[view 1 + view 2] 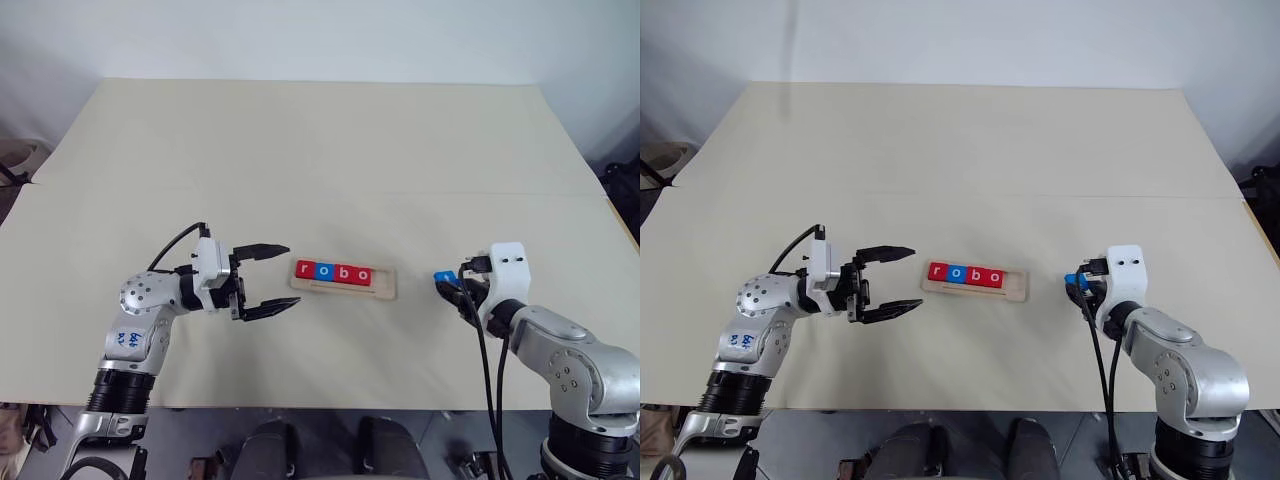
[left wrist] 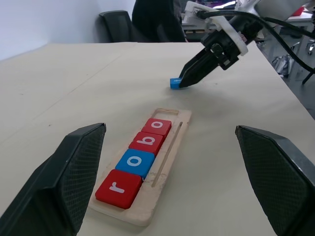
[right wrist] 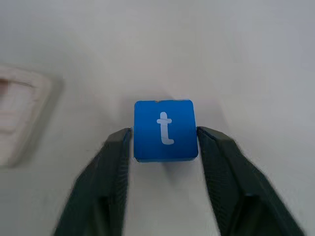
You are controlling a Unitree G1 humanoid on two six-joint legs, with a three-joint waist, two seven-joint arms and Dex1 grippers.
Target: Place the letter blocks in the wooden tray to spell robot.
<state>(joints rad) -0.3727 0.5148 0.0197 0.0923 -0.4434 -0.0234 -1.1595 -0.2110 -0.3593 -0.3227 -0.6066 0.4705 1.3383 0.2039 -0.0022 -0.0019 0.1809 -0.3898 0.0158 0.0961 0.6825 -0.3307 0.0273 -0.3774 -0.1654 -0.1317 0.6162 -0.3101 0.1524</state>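
The last step is in hand: the right gripper [image 3: 165, 140] has its two black fingers [image 3: 106, 167] pressed against either side of the blue t block [image 3: 165, 130], gripping it on the table [image 1: 300, 150] well to the right of the wooden tray [image 1: 388, 285]. Four letter blocks already sit in the tray reading r, o, b, o (red, blue, red, red, as far as the colours tell), which leaves one bare slot [image 2: 167, 112] at the tray's right end, the end nearest the held block. The next move, as I judge it, calls for lifting the t clear, carrying it left to that slot, keeping the letter upright, and lowering it flush against the last o [image 2: 157, 126]. The left gripper [image 1: 268, 282] hangs just left of the tray, its fingers spread wide and holding nothing. Counted: five blocks in all, three red and two blue; one tray; two grippers.
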